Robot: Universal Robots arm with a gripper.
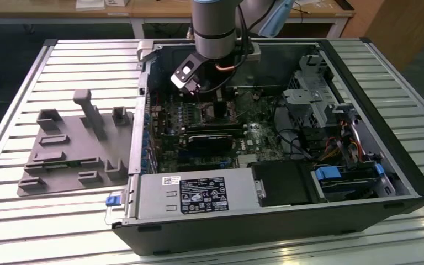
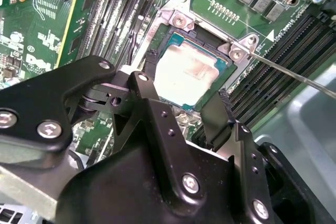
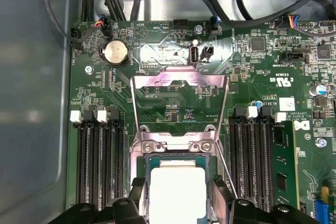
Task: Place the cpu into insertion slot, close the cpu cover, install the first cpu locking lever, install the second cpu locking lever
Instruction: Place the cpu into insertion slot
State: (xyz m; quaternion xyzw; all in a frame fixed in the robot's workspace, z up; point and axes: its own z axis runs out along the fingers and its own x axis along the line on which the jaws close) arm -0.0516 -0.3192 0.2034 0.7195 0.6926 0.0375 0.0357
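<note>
Inside the open computer case [image 1: 271,232], the tool [image 2: 184,90] straddles the chip [image 2: 186,72] lying in its socket [image 3: 178,157], the cover [image 3: 157,80] flipped open. The tool is not pinching it. Best practice: chip flat and square before release.

My pincer [image 2: 181,100] is matt black metal; the cpu [image 2: 186,72] wears a dull, smudged silvery lid; the cpu cover [image 3: 181,81] is shiny bare metal; the bench [image 1: 42,83] is ribbed pale metal.

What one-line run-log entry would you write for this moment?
cpu: lying in insertion slot | cpu cover: open | locking lever: unlatched | tool: over cpu
</note>
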